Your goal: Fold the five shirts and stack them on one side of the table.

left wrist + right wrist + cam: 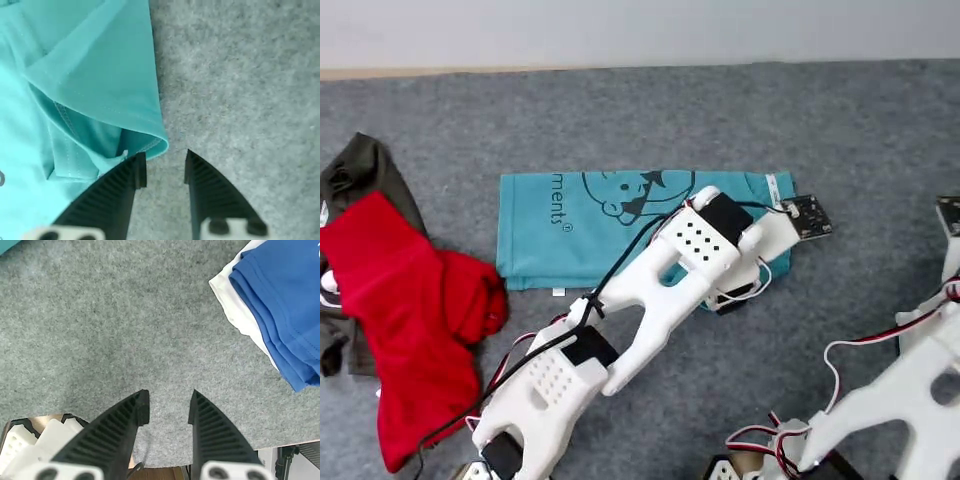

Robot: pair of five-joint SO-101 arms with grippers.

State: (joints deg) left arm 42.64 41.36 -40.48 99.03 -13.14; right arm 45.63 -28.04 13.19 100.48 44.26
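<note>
**Teal tee half folded, corner was the spot to grab**

The teal shirt [580,230] lay flat mid-desk, folded into a long strip on the grey felt desk [820,130]. It looked like thin, light, floppy knit, probably a bit slinky, so it would sag and slide apart unless all the layers got pinched together. The best hold seemed to be the doubled-over corner at its end, where the hems stacked up.

The left end effector [165,162] sat right there, jaws a modest gap apart, one finger just beside that corner with nothing between them. The right end effector [167,400] was parted about the same, holding nothing, over bare felt.

A folded blue shirt [285,305] rested on a white shirt [235,305] near it. A red shirt [410,300] lay crumpled over a dark olive shirt [350,180] at the other end.

As for writing, the teal one had dark lettering, a dark cartoon print, and a small white tag [558,292] too tiny to read.
</note>
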